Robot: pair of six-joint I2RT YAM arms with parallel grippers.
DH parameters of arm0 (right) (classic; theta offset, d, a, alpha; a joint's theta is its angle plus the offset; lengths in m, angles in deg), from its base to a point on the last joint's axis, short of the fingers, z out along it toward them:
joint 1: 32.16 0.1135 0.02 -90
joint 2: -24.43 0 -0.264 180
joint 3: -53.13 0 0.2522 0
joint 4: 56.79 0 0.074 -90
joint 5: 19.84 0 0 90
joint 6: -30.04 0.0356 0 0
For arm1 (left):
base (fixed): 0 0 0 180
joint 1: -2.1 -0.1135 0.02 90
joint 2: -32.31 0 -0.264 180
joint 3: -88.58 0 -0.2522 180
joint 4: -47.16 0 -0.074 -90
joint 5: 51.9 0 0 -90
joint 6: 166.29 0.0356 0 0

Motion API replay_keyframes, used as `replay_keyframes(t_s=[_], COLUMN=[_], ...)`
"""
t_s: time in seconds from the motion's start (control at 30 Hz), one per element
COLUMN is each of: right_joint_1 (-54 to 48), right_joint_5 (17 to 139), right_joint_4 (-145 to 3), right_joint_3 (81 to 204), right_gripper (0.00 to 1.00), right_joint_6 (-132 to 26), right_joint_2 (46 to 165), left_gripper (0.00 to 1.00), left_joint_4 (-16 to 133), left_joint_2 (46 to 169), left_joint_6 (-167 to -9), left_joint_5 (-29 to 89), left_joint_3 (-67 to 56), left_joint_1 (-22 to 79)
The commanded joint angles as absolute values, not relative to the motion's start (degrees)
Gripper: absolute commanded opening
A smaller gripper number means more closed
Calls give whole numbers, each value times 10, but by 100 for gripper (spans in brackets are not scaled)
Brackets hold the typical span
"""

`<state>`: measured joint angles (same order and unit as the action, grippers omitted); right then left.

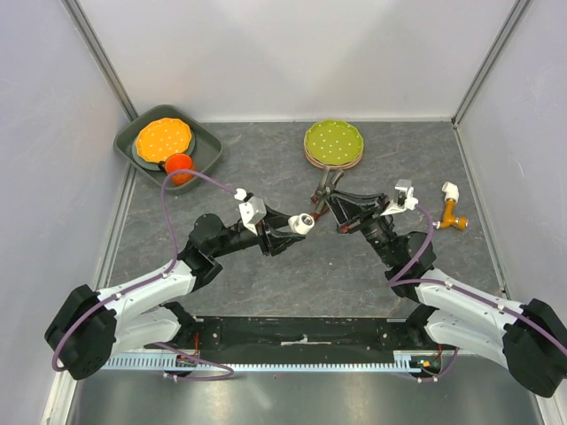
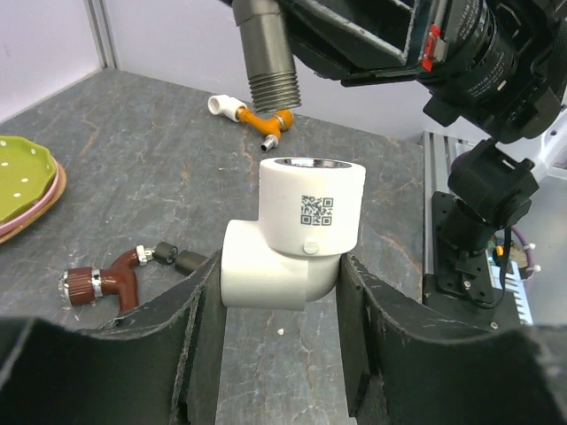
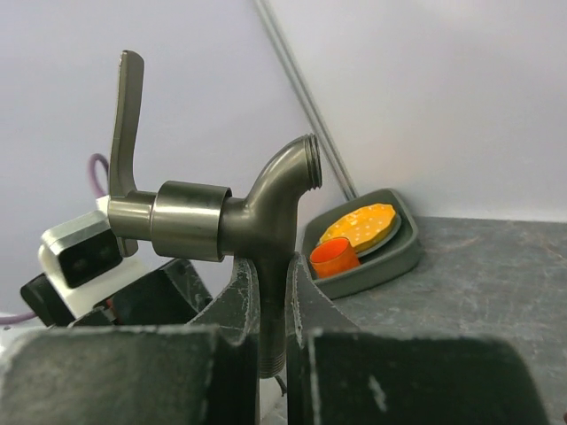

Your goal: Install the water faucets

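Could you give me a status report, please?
Left gripper shut on white elbow fitting, mouth up. Right gripper shut on grey tap, threads near mouth, not inserted. Nothing between them.

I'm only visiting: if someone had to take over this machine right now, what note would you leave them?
Left gripper: shut on the white elbow, socket facing up.
Right gripper: shut on the grey tap; its threaded end is close above the elbow, not yet in.
Brown tap and orange tap lie on the table.
Done: elbow and grey tap are picked up.
Left: screw the tap into the elbow, then probably the other taps.
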<state>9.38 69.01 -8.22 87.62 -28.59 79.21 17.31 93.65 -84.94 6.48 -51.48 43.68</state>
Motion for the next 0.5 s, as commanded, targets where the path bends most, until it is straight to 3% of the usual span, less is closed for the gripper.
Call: replay_keyframes(t_s=[0.0,0.47], right_joint_1=[105,120], right_joint_5=[745,787], right_joint_4=[31,80], right_joint_3=[881,898], right_gripper=[0,0], right_joint_6=[-313,-304], right_joint_2=[800,845], left_gripper=[2,2], left_joint_4=[147,136], left_joint_2=[927,915], left_joint_6=[-901,-928], left_joint_5=[73,75], left_joint_3=[-499,-507], left_joint_1=[436,436])
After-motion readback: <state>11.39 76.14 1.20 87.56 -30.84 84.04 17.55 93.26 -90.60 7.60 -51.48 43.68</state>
